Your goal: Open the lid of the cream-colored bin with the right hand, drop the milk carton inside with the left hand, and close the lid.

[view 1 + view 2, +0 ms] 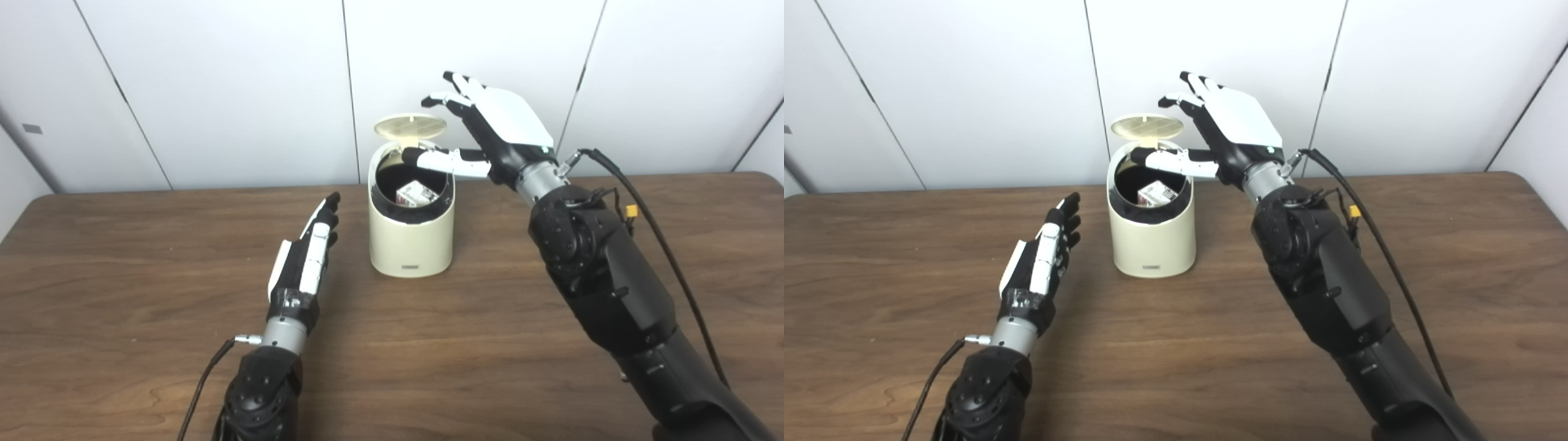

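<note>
The cream-colored bin [411,236] stood upright on the wooden tabletop [153,275], near the middle of the far edge, its round lid [410,127] raised behind the opening and tilted back. The milk carton [416,194] lay inside the bin, visible through the open mouth against the dark interior. The right hand [499,131] was held above and just to the right of the bin, palm turned down, its fingers [460,82] spread and reaching toward the lid's right edge, while its thumb [438,160] extended across the top of the opening near the rim; it gripped nothing, and whether any fingertip touched the lid could not be told. The left hand [306,257] hovered low over the tabletop to the left of the bin and apart from it, its fingers straight, lying loosely side by side and pointing toward the far edge, holding nothing. A black cable [661,245] ran along the right forearm.
</note>
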